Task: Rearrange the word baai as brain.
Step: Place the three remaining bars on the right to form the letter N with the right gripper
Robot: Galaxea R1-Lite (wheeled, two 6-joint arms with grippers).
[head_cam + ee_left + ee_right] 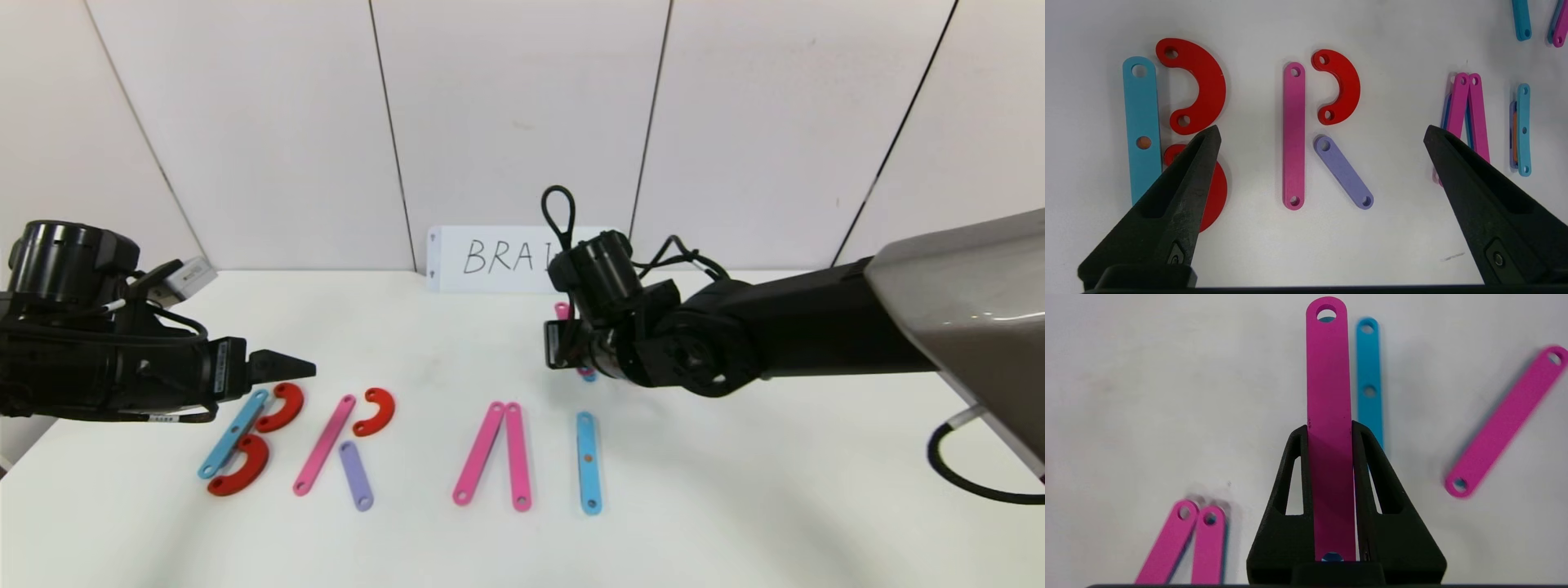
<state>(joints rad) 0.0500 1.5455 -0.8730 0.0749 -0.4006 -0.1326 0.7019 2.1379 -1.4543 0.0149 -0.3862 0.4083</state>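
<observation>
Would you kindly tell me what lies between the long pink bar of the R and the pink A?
In the left wrist view, a red curve and a purple bar lie between them.

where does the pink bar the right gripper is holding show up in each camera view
Head view: the flat pink plastic bar with holes only peeks out behind the right gripper, just below the white card.
Left wrist view: cannot tell; pink and blue ends show at the far corner.
Right wrist view: centre, clamped between the shut fingers.
Shared landmark: the two pink bars forming the A.
</observation>
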